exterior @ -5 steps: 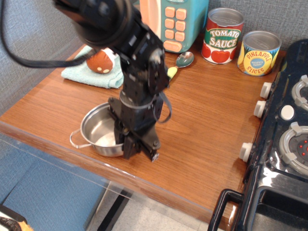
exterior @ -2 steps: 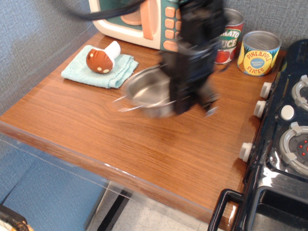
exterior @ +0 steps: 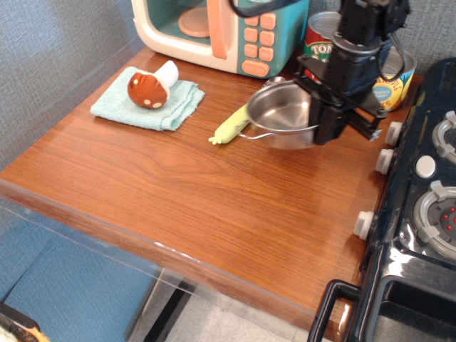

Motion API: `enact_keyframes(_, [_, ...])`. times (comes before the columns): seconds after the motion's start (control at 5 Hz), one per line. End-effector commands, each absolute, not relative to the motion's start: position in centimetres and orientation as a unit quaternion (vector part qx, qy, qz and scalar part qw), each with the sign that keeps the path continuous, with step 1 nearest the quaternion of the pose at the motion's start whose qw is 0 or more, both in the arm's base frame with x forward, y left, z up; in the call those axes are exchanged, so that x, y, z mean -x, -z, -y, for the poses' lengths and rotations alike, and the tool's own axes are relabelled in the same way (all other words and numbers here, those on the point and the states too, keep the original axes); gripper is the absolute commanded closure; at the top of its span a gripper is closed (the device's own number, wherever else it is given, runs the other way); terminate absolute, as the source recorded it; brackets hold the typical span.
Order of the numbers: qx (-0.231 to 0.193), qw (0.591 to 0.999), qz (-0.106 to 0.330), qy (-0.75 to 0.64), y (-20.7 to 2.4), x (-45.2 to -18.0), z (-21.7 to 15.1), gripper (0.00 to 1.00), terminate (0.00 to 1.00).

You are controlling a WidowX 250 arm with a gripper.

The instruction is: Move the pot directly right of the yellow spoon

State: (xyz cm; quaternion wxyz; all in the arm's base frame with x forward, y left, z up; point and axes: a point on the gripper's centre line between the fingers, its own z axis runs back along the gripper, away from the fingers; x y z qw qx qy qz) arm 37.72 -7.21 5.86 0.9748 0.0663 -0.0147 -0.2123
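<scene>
The pot [exterior: 283,114] sits just right of the yellow spoon [exterior: 233,125], its near wire handle reaching toward the spoon's upper end; whether it rests on the counter [exterior: 214,206] or hangs slightly above is unclear. The gripper [exterior: 329,122] is clamped on the pot's right rim. Placement looks nearly done; lowering, if needed, and release remain. The arm hides the tomato can [exterior: 319,41] and pineapple can [exterior: 395,78].

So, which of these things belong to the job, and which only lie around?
For the job:
- shallow shiny steel pot
- slim pale yellow spoon
- black gripper

Lying about:
- brown-and-white toy mushroom on the folded teal cloth
- toy microwave
- tomato sauce can
- pineapple can
- black stove
</scene>
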Motion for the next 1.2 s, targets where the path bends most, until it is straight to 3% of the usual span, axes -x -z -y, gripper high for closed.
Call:
enact_keyframes(0.0, [-0.079, 0.973, 0.01, 0.214, -4.6, -40.6, 6.9, 1.0, 0.0])
enact_keyframes(0.2, [-0.07, 0.975, -0.005, 0.209, -3.7, -40.6, 7.0, 1.0, 0.0])
enact_keyframes(0.4, [-0.047, 0.977, 0.01, 0.207, -5.2, -40.3, 7.3, 0.0, 0.0])
enact_keyframes(0.6, [-0.029, 0.979, 0.034, 0.199, -8.5, -39.3, 6.9, 0.0, 0.0])
enact_keyframes(1.0, [-0.024, 0.983, 0.057, 0.175, -11.1, -36.2, 5.2, 0.0, 0.0])
